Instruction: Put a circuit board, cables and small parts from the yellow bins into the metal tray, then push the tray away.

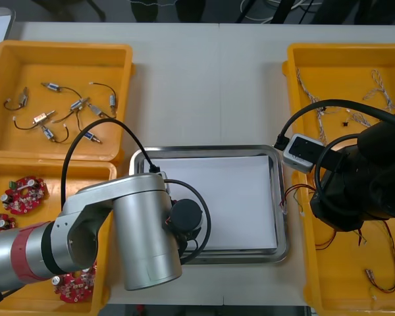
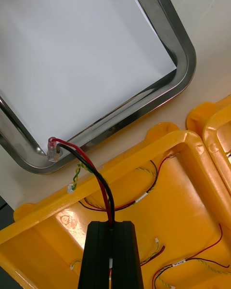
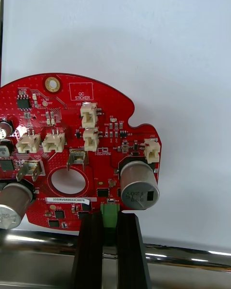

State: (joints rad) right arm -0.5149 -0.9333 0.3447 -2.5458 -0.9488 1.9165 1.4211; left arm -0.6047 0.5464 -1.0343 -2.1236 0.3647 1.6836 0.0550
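- The left gripper (image 3: 109, 224) is clamped on a green plug (image 3: 110, 214) at the edge of a round red circuit board (image 3: 77, 149). It holds the board over the white inside of the metal tray (image 3: 183, 256), by the tray's near left corner. I cannot tell if the board touches down.
- The right gripper (image 2: 113, 253) is pinched shut on a red and black cable (image 2: 102, 183), above the yellow bin (image 2: 144, 149) just right of the tray. The cable's clear plug (image 2: 53, 151) hangs in the air over the tray's rim.
- Nothing lies loose in the tray, so I think the job has only just begun.
- Left to do: let go of the board, bring the cable in, and fetch small metal parts (image 1: 79, 105) from far left of the tray. Then push the tray away.
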